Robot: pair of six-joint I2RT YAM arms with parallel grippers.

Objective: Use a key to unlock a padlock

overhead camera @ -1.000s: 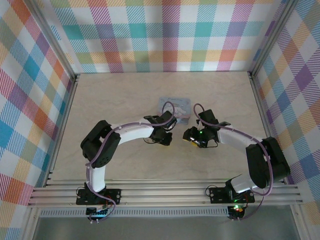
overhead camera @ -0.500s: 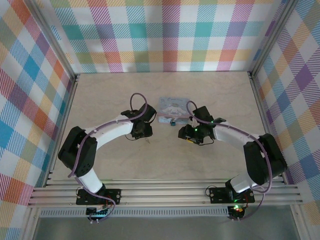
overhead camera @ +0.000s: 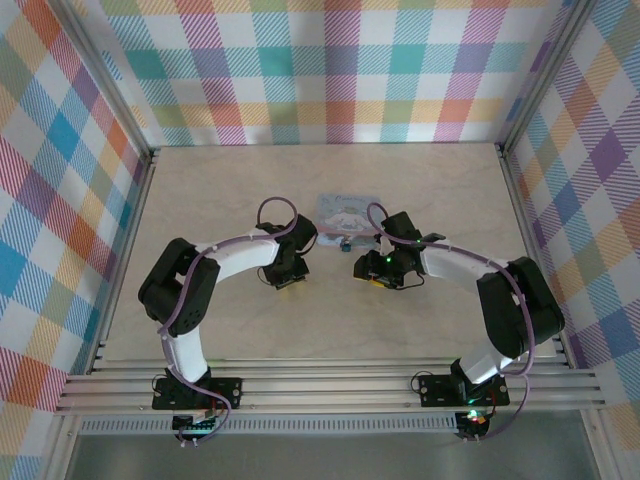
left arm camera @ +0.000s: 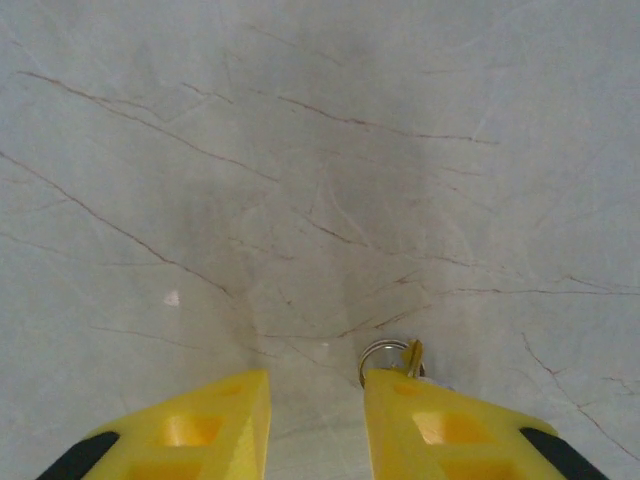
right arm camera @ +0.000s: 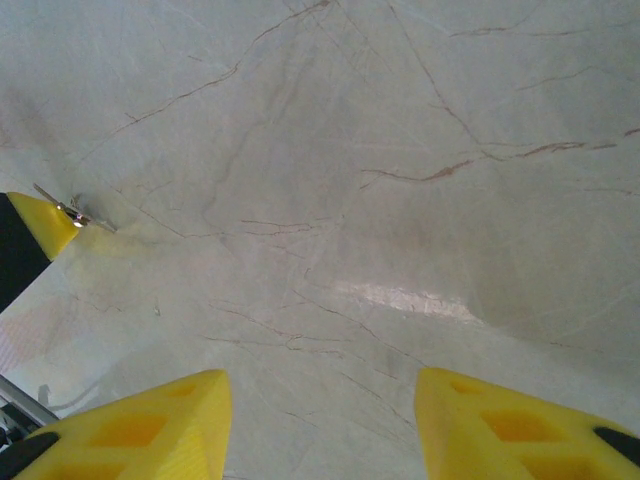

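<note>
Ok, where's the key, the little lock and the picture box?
key (left arm camera: 412, 355), left wrist view, on its gold end.
lock (overhead camera: 344, 244), top view, on its blue body.
box (overhead camera: 348, 212), top view, on the middle of its lid.

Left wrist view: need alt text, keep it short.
The yellow left gripper stands open at the bottom edge, with nothing between its jaws. A small key on a metal ring lies at one fingertip, on a pale veined table.
</note>
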